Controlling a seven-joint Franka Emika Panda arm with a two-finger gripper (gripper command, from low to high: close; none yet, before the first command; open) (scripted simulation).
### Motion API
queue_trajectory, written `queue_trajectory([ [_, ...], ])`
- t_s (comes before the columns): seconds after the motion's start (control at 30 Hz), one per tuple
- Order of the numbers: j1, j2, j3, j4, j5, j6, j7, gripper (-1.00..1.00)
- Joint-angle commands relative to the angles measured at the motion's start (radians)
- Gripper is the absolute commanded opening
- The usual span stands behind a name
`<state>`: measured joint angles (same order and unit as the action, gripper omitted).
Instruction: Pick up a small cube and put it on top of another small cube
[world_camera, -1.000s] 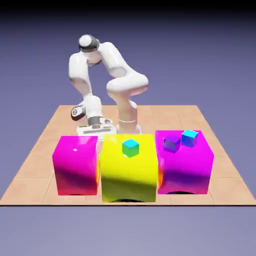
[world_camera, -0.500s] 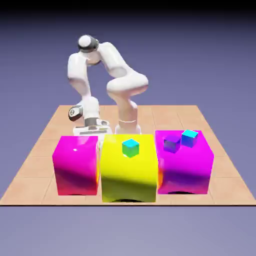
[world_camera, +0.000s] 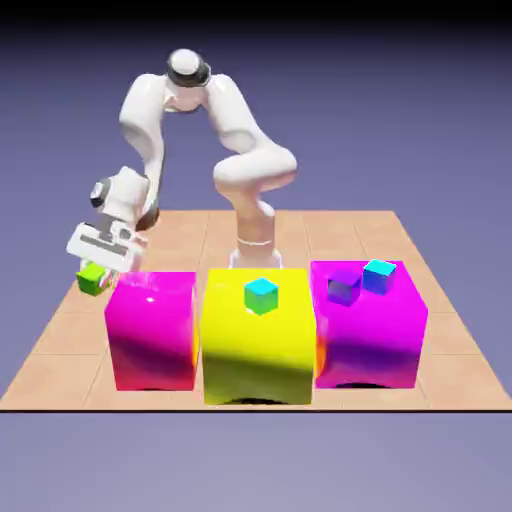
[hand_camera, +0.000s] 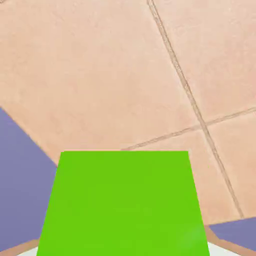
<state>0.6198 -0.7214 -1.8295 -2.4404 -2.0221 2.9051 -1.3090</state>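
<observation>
Exterior and hand views of the stacking scene. In the exterior view we see the white arm (world_camera: 150, 120) arched over toward that view's left, its gripper (world_camera: 95, 268) pointing downward beyond the left side of the magenta block (world_camera: 152, 330). The jaws are clenched on the small cube (world_camera: 92, 279), a uniformly bright green piece that hangs just under the hand, beside the upper left corner of the magenta block and above the tiled table (world_camera: 60, 330); whether it touches the block we cannot tell from this angle.

In the hand view the small cube (hand_camera: 122, 202) fills the lower middle of the picture as a flat green face (it hides both finger tips), with the tan tiles and their grout lines spread out beyond it and the violet backdrop showing past the table's edge at the lower left and lower right.

Three large glossy blocks stand in a row near the table's front edge: the magenta block at the exterior view's left, a yellow block (world_camera: 258, 345) in the middle, a purple-magenta block (world_camera: 370, 330) at the right. On the yellow block rests a cyan-topped cube (world_camera: 261, 295) with green sides. On the right-hand block sit a purple cube (world_camera: 344, 286) and, just beside it, a blue cube (world_camera: 378, 276).
</observation>
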Motion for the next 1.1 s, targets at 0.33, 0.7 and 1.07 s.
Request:
queue_trajectory([
  [0.33, 0.186, 0.053, 0.399, -0.029, 0.318, -0.242, 0.205, -1.00],
  [0.7, 0.447, 0.054, 0.797, -0.132, 0.493, -0.476, 0.420, -1.00],
  [1.07, 0.668, 0.052, 1.130, -0.231, 0.620, -0.667, 0.603, -1.00],
])
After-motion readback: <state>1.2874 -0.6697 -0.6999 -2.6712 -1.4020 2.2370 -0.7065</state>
